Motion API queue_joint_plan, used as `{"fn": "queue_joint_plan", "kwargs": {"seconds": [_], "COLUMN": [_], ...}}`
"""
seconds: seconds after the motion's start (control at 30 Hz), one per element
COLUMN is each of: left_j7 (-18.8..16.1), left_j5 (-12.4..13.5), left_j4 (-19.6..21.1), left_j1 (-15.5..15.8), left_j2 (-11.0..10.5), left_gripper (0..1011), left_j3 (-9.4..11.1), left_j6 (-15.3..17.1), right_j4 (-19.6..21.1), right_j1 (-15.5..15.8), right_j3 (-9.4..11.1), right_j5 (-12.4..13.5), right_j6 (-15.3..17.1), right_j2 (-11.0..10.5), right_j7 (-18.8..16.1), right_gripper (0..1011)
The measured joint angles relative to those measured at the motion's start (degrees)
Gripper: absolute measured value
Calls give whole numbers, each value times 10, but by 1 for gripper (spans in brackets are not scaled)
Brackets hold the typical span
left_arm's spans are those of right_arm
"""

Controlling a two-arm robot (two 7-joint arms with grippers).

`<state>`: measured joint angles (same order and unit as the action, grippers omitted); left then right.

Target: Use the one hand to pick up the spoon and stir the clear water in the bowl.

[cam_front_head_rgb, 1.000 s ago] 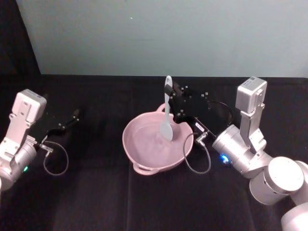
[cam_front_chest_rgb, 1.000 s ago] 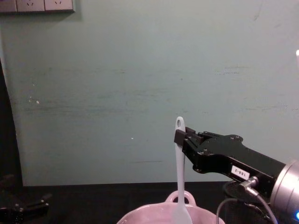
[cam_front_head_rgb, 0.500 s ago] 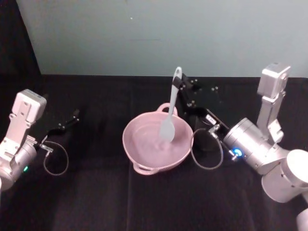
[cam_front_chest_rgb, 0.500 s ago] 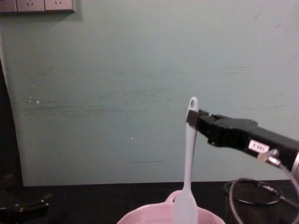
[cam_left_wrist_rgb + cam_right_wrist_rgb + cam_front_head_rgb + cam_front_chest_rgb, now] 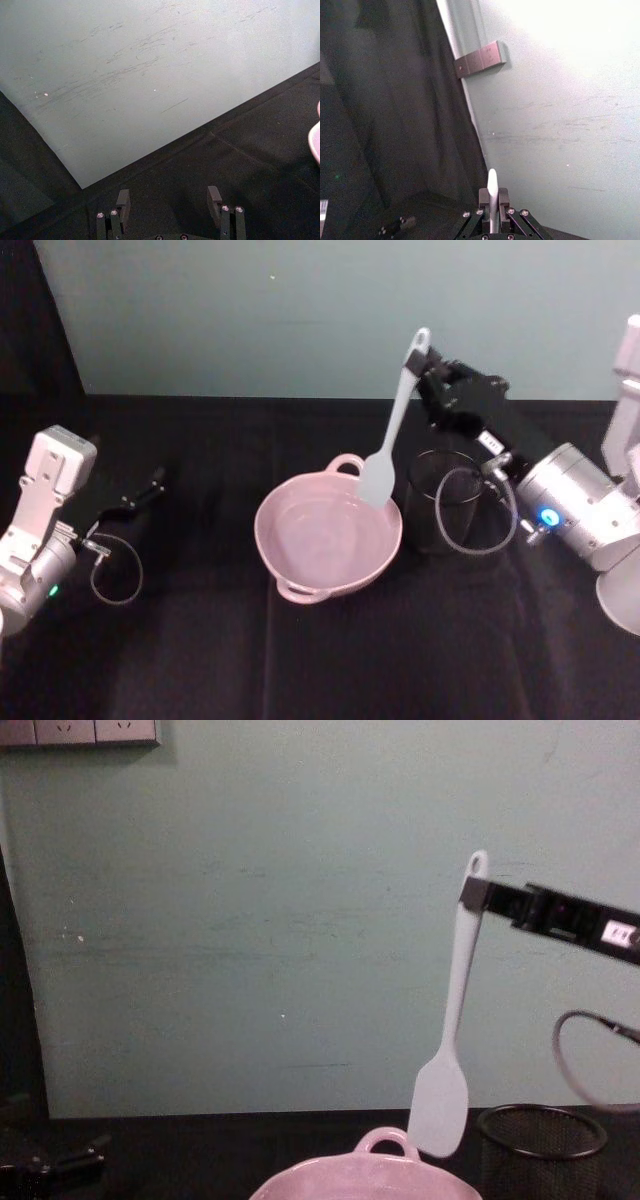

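Observation:
My right gripper (image 5: pixel 416 368) is shut on the upper handle of the white spoon (image 5: pixel 392 430), just under the hole at its tip. The spoon hangs tilted with its scoop (image 5: pixel 377 479) in the air over the right rim of the pink bowl (image 5: pixel 263 540). In the chest view the spoon (image 5: pixel 452 1030) hangs from the gripper (image 5: pixel 478 896) above the bowl's loop handle (image 5: pixel 386 1140). The clear water (image 5: pixel 322 532) lies in the bowl with faint glints. In the right wrist view the handle tip (image 5: pixel 492 183) sticks up between the closed fingers. My left gripper (image 5: pixel 142 494) rests open at the far left.
A black wire-mesh cup (image 5: pixel 441 502) stands just right of the bowl, under my right arm, with a grey cable loop (image 5: pixel 470 515) hanging beside it. The table is covered in black cloth (image 5: pixel 330 660), and a pale green wall (image 5: pixel 250 920) stands behind it.
My right gripper has risen and moved right with the spoon. The scoop has come out of the water and now hangs above the bowl's right rim. The left arm has not moved.

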<state>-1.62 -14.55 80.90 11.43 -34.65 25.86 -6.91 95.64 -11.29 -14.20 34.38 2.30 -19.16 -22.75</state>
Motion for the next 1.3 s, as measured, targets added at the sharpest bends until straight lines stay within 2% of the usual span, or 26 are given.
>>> {"fn": "queue_joint_plan", "kwargs": {"seconds": [0.2, 0.37, 0.5, 0.63, 0.87, 1.3], "left_j7": [0, 0, 0, 0, 0, 0], "left_j5": [0, 0, 0, 0, 0, 0], "left_j4": [0, 0, 0, 0, 0, 0], "left_j1": [0, 0, 0, 0, 0, 0], "left_j2": [0, 0, 0, 0, 0, 0], "left_gripper": [1011, 1011, 1011, 1011, 1011, 1011], "left_j3": [0, 0, 0, 0, 0, 0], "left_j6": [0, 0, 0, 0, 0, 0], "right_j4": [23, 26, 18, 1, -34, -98], "right_j1": [6, 12, 17, 17, 12, -1], "right_j3": [30, 52, 69, 76, 75, 51], "right_j5": [43, 62, 80, 94, 117, 142], "right_j6": [16, 16, 14, 12, 16, 21], "right_j2": [-12, -19, -24, -25, -26, -30], "right_j7": [16, 34, 48, 56, 61, 61], "right_gripper": [108, 108, 108, 108, 108, 108]}}
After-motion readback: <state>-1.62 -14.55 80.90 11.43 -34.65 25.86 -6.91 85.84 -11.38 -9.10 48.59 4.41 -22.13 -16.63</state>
